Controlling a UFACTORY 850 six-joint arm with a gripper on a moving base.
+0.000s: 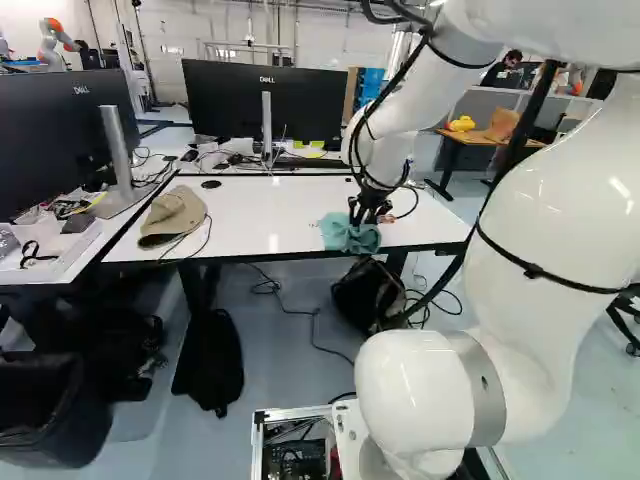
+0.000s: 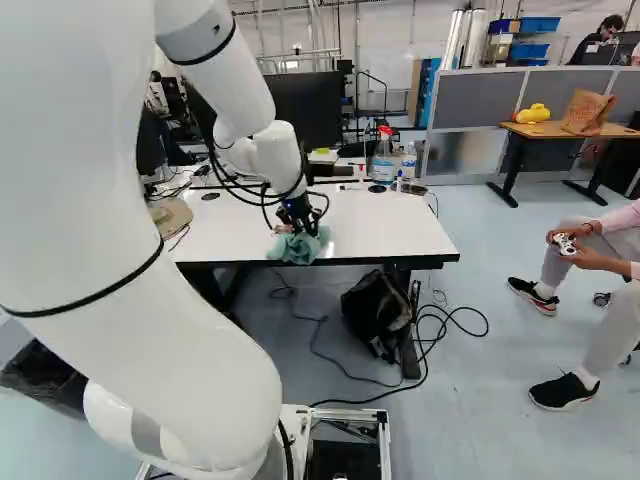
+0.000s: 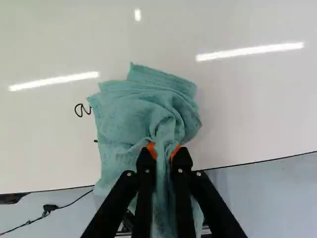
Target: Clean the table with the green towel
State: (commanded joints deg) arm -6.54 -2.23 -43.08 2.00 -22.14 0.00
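My claw (image 1: 362,214) is clamped on the green towel (image 3: 143,116). In the wrist view, both orange pads (image 3: 151,148) press into a bunched fold of it from two sides. The cloth spreads ahead of the fingers in rumpled layers over the white tabletop (image 1: 270,215), and the gathered part runs back between them, past the table's near edge. That puts the towel right at the near side, right of the middle in the left base view.

Beside the towel, in the wrist view, I can see a looping black scribble (image 3: 81,110) on the white surface, right up against the cloth's edge.

Farther out, a beige cap (image 1: 172,215) lies toward the table's left end, with a thin cable beside it. A small black disc (image 1: 211,184) sits near the far edge. A spray bottle with a red head (image 2: 384,155) stands at the far side, toward the right in my right base view.

Behind the table I've got a wide black monitor (image 1: 290,105), and a second monitor (image 1: 60,140) is over on the left-hand desk. Below, a black backpack (image 2: 375,315) rests on the floor by the table leg. Way back stands a wooden table (image 2: 545,130) with a brown paper bag (image 2: 588,112) on it.
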